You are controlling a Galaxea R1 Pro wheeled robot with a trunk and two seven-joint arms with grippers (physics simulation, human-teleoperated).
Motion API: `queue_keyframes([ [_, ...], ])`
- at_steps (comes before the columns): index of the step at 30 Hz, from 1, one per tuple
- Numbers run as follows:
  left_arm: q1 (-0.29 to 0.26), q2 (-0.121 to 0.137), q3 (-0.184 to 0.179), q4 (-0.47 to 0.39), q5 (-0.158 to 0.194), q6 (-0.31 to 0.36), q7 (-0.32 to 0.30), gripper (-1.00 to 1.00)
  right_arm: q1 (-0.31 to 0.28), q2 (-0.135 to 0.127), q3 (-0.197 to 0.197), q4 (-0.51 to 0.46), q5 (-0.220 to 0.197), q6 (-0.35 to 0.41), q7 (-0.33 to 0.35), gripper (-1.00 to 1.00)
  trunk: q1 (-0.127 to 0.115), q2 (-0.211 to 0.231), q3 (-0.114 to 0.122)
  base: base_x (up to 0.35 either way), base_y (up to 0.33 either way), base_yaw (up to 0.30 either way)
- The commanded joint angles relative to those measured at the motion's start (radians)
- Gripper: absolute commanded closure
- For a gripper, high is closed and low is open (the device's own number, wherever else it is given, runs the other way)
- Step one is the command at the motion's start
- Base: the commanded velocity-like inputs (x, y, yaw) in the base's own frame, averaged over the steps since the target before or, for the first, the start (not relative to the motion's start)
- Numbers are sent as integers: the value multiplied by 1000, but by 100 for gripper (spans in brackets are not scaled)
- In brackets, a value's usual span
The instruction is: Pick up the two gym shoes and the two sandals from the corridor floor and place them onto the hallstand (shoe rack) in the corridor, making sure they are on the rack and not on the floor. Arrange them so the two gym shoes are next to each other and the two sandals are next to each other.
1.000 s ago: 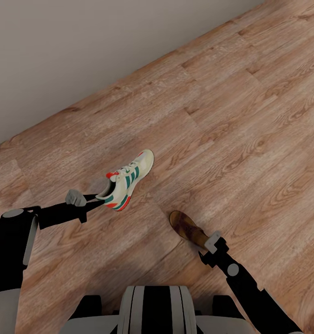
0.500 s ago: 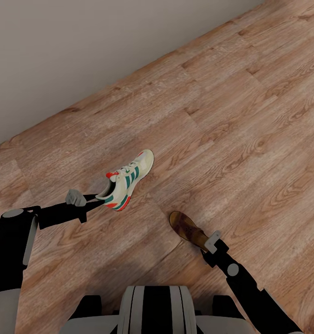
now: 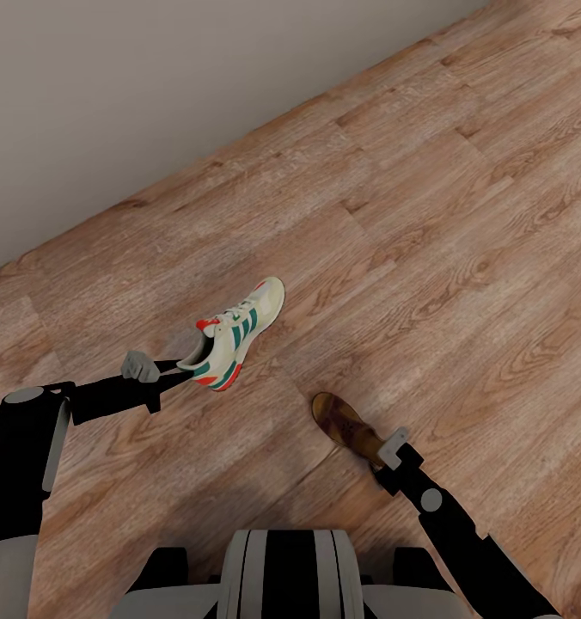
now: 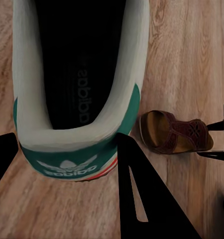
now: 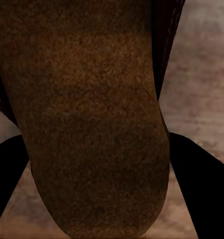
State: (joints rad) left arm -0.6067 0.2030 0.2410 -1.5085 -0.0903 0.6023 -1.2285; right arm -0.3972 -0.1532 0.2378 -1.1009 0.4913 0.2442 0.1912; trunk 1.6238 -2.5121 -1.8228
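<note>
With my left gripper clamped on the heel of a gym shoe and my right gripper gripping a sandal by its heel — both held over the corridor floor — I judge the carry comes next — finding the hallstand.

1. You see the corridor floor as matt wood-grain planks.
2. Your gym shoe looks like smooth cream leather.
3. Your sandal shows a rough, suede-like tan footbed.
4. The wall, upper left, is flat matt grey.
</note>
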Motion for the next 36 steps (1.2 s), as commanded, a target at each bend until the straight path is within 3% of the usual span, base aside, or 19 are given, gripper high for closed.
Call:
queue_keyframes([
  [1, -1, 0, 1, -1, -6, 10, -8, 100, 0, -1, 2, -2, 6, 5, 5, 100, 0, 0, -1, 0, 0, 0],
  [17, -1, -1, 0, -1, -6, 10, -7, 100, 2, 1, 7, -10, -15, 8, 17, 100, 0, 0, -1, 0, 0, 0],
  [19, 0, -1, 0, -1, -7, 10, -7, 100, 2, 1, 8, -13, -83, 13, 17, 100, 0, 0, -1, 0, 0, 0],
  [22, 4, -1, -8, -1, -9, 10, -6, 100, 2, 0, 7, -19, -278, 27, 16, 100, 0, 0, -1, 0, 0, 0],
  [24, 12, -1, -19, -1, -9, 10, -5, 100, 3, -1, 6, -37, -406, 77, 16, 100, 0, 0, -1, 0, 0, 0],
  [26, 16, -1, -33, -1, -10, 10, -4, 100, 3, -5, 5, -66, -495, 160, 16, 100, 0, 0, -1, 0, 0, 0],
  [28, 18, -1, -56, -1, -11, 10, -3, 100, 3, -8, 4, -103, -540, 240, 16, 100, 0, 0, -1, 0, 0, 0],
  [30, 19, -2, -85, -1, -12, 10, -2, 100, 2, -10, 4, -144, -559, 296, 16, 100, 0, 0, -1, 2, 0, 0],
  [33, 19, -2, -127, -1, -13, 10, 10, 100, 3, -10, 3, -223, -569, 413, 16, 100, 0, 0, -1, 46, 0, 0],
  [36, 27, -5, -154, -1, -13, 10, 77, 100, 3, -8, 3, -301, -571, 596, 16, 100, 0, 0, -1, 74, 0, 0],
])
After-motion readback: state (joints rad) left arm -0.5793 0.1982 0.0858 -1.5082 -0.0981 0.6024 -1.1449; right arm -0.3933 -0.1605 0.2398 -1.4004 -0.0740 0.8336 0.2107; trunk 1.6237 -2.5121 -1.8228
